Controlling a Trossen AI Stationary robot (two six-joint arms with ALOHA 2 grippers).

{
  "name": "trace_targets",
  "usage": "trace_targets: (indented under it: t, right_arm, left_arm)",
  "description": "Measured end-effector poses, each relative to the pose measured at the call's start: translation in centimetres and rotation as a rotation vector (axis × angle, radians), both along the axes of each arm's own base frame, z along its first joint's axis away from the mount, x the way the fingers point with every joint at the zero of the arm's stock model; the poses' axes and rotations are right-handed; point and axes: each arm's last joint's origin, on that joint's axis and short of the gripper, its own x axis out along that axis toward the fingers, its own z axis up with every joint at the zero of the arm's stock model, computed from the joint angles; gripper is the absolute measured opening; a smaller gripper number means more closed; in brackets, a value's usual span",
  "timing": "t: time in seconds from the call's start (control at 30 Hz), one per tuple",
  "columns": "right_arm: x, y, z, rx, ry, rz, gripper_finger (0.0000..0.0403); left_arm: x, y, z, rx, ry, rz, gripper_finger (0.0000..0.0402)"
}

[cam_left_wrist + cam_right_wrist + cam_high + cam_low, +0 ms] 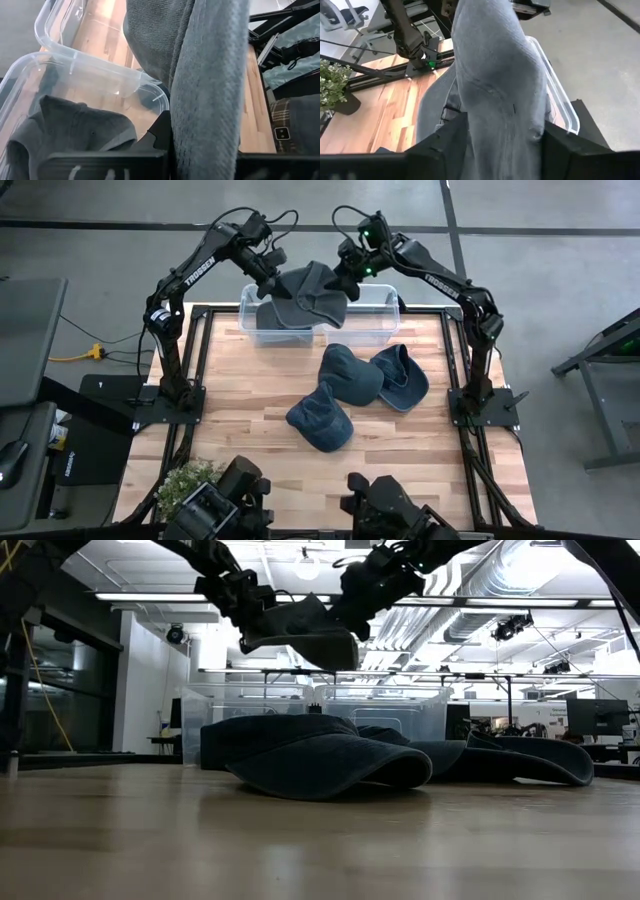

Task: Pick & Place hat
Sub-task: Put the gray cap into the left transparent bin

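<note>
My left gripper holds one grey hat (pixel 310 288) up in the air over a clear plastic bin (pixel 385 308) at the table's far edge. My left gripper (pixel 268 278) has the hat's left side and my right gripper (pixel 345 285) its right side; the left is shut on it, the right still closing. In the low view the hat (pixel 300 635) hangs high above the table. Another grey hat (pixel 280 315) lies on the floor of the bin, in its left part. Three dark blue hats (pixel 350 370), (pixel 400 375), (pixel 320 418) rest on the table. My left gripper (pixel 200 150) pinches the grey hat's cloth (pixel 210 100) between its two fingers, coming from the table's left and slanting down. The hat is lifted clear above the bin. The cloth covers the place of contact, so the part held cannot be told. My right gripper (pixel 505 145) is closing on the hat's cloth (pixel 495 100) between its two fingers (pixel 445 145), coming from the table's right and slanting down. The cloth runs from the fingers toward the other gripper, and the hat is lifted clear, over the bin's rim (pixel 560 100).
The bin's walls (pixel 100 70) stand right under the held hat. The three blue hats lie clustered at mid-table, two of them overlapping. A potted plant (pixel 185 480) stands at the near left corner. Bare wood (pixel 230 395) shows on the table's left half.
</note>
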Motion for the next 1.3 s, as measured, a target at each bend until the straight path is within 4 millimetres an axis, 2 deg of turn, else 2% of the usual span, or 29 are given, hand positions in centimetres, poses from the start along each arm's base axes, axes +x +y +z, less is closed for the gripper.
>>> trace_targets:
  t: [0.13,0.3,0.37,0.67,1.07,1.3]
  right_arm:
    - [0.0,0.0,0.0,0.009,0.003,-0.006,0.0121]
    - [-0.1,-0.2,-0.1,-0.023,0.034,-0.066,0.0027]
    - [-0.1,-0.3,-0.1,-0.037,0.046,-0.089,0.0009]
    - [0.1,-0.5,0.1,-0.028,0.035,-0.174,0.0003]
    - [1.4,-0.1,1.4,0.082,-0.101,-0.257,0.0001]
    - [2.5,1.2,1.6,0.086,-0.117,-0.213,0.0001]
  left_arm:
    - [0.0,0.0,0.0,0.003,0.001,0.001,0.0006]
    - [0.0,0.0,0.0,0.004,0.000,0.001,0.0012]
    - [0.0,0.0,0.0,0.005,0.000,0.001,0.0016]
    - [0.0,0.5,0.1,0.085,0.068,0.063,0.0049]
    - [-0.5,0.5,3.2,0.243,0.139,0.166,0.0169]
    - [-0.8,0.4,3.5,0.266,0.188,0.193,0.0178]
